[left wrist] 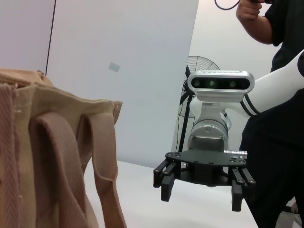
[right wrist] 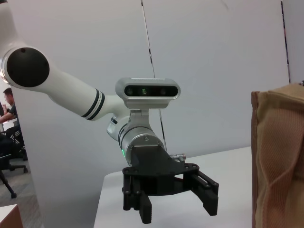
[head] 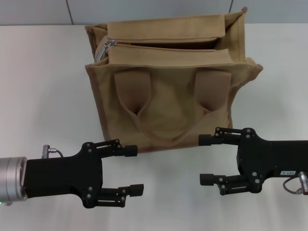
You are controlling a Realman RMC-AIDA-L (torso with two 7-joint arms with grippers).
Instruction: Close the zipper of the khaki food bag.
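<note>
Both claws, left gripper (head: 134, 169) and right gripper (head: 204, 159), released; soft bag (head: 173, 91) will sag, so pinch the zipper (head: 102, 52) pull, far left.

a white table (head: 43, 96) stands before pale wall panels (right wrist: 213, 57). a floor fan (left wrist: 202, 66) stands behind. an office chair (right wrist: 8, 161) sits farther off.
</note>
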